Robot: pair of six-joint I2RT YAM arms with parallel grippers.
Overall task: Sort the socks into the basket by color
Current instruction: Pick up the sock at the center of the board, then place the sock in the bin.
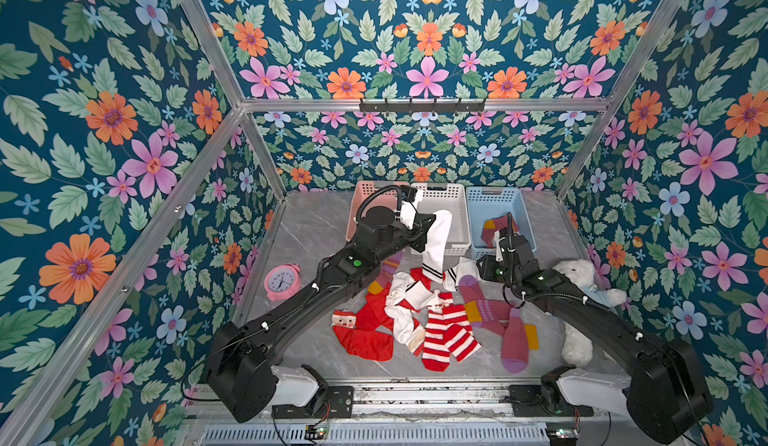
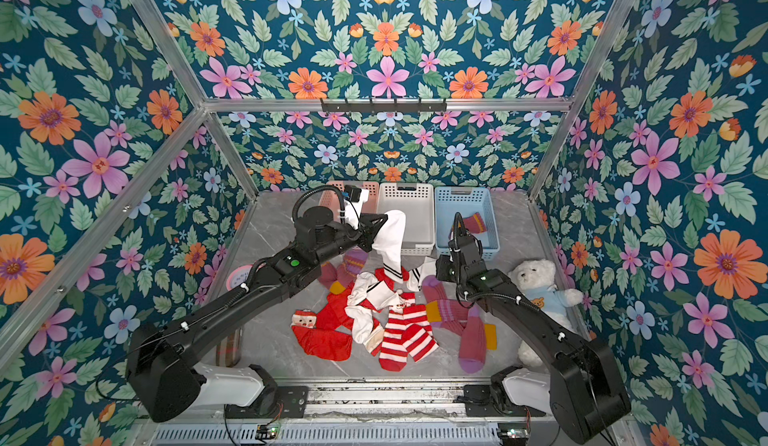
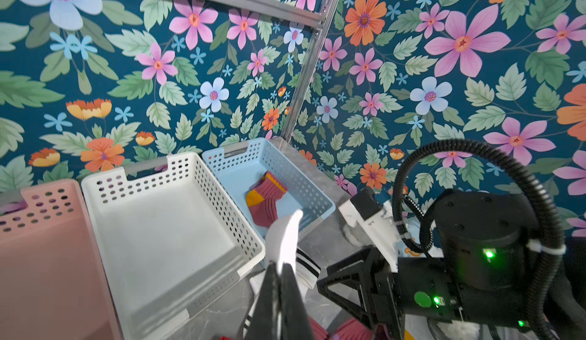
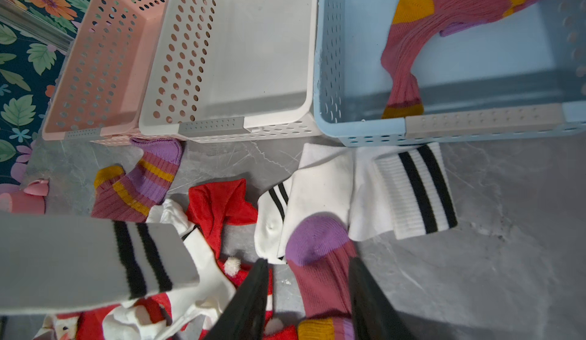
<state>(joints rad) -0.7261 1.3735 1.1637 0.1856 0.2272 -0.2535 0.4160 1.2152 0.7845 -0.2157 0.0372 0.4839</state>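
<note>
Our left gripper (image 3: 280,267) is pinched shut on a white sock with black bands (image 1: 438,240). The sock hangs limp over the front rim of the white basket (image 1: 440,188), its banded cuff trailing toward the sock pile (image 1: 415,315) just in front of that basket. Our right gripper (image 4: 308,260) hovers there too, jaws apart either side of a purple-toed maroon sock (image 4: 317,243), clamping nothing. Another maroon sock (image 1: 487,234) lies in the blue basket (image 1: 494,194) beside the white basket. We judge these socks light, soft and floppy. They drape, stretch and drag neighbours along, so we would pinch one layer only, at the thick ribbed cuff or mid-length, clear of overlapping socks.
</note>
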